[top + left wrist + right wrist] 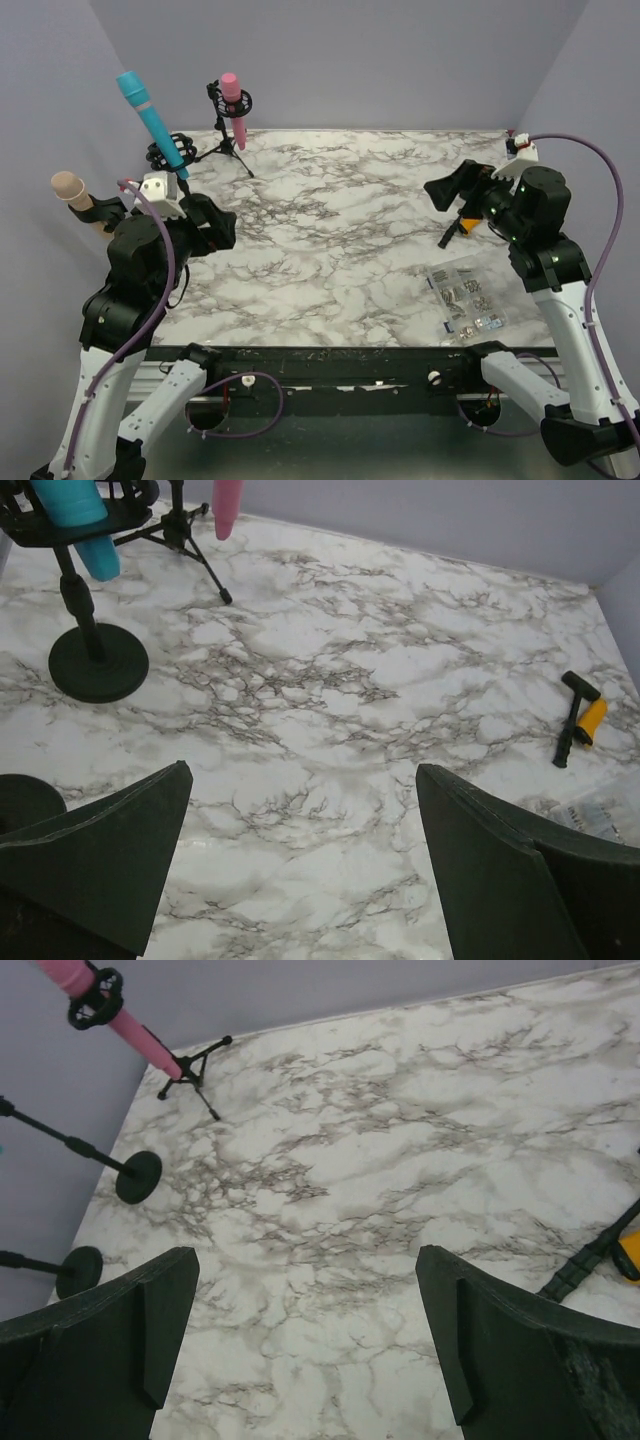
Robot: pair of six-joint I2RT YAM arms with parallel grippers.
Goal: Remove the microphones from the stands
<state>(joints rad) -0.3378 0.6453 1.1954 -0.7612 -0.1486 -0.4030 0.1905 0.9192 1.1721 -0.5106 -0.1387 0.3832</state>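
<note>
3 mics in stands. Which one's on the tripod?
The pink microphone, farthest back. Its tripod stand has splayed legs; the blue microphone sits on a round-base stand, and the beige microphone is at the far left.

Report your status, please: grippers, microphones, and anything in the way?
Both open and empty: left gripper, right gripper. In stands: blue microphone, pink microphone; beige microphone partly hidden behind left arm. Far right, out of the way: tool, clear parts box.

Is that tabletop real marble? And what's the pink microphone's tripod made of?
Tabletop: white with grey veins, slightly glossy; marble look, possibly printed laminate rather than stone. Tripod: thin matte black rods, probably metal, maybe plastic.
</note>
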